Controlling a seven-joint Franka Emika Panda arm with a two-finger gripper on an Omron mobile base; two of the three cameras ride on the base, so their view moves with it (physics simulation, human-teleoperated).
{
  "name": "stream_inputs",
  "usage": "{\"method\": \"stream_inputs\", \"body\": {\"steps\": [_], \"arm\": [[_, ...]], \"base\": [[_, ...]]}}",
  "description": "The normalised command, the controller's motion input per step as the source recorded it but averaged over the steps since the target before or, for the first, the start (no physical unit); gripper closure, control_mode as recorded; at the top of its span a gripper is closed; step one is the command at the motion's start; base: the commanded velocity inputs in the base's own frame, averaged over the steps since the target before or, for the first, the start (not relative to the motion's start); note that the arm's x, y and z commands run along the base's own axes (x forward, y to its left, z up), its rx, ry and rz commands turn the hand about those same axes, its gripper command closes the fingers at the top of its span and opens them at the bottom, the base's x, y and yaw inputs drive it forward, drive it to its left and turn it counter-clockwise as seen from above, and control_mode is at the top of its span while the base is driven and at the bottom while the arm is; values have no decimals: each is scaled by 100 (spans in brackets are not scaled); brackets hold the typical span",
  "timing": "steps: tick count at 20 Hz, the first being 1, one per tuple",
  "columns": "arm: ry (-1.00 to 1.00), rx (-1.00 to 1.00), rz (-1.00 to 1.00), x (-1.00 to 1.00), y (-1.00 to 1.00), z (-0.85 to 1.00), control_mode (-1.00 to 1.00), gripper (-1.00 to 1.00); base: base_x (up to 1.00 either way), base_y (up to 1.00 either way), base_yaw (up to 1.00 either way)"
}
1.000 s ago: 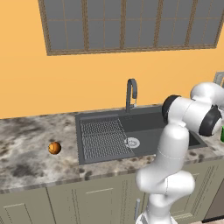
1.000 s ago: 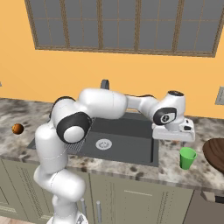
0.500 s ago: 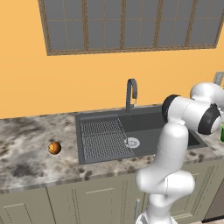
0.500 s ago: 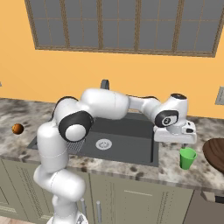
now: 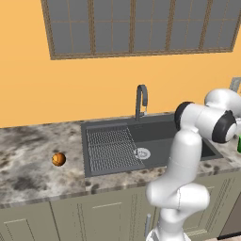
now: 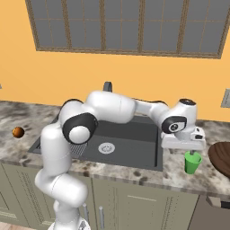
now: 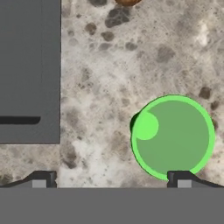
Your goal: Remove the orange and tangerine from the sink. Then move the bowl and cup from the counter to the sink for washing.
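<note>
The green cup (image 6: 192, 163) stands on the marble counter right of the dark sink (image 6: 134, 130), with the reddish-brown bowl (image 6: 222, 155) just beyond it at the frame's edge. My gripper (image 6: 193, 152) hangs open above the counter, off to one side of the cup, nothing between its fingers. In the hand view the cup (image 7: 173, 138) lies right of centre. One fingertip (image 7: 179, 178) is at its rim and the gripper (image 7: 111, 179) straddles bare counter. A round orange fruit (image 5: 58, 159) rests on the counter left of the sink (image 5: 113, 150); I cannot tell whether it is the orange or the tangerine.
The curved faucet (image 5: 141, 100) rises behind the basin. A sink corner (image 7: 28, 70) shows left of the cup. A sliver of something orange-brown (image 7: 127, 1) sits at the top edge of the hand view. The counter's front edge (image 6: 179, 184) runs close below the cup.
The hand has drifted right and down, closer to the green cup. Its jaws have stayed open. The fruit, cup and bowl have not moved.
</note>
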Motion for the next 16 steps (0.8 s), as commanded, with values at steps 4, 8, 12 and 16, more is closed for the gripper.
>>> {"method": "stream_inputs", "body": {"steps": [4,8,12,16], "arm": [[0,2,0,-6,-10,-7,-100,-100],[0,2,0,-6,0,-7,-100,-100],[0,4,0,1,0,-14,-100,-100],[0,2,0,7,0,-14,-100,-100]], "base": [[0,0,0],[0,0,0],[0,0,0],[0,0,0]]}}
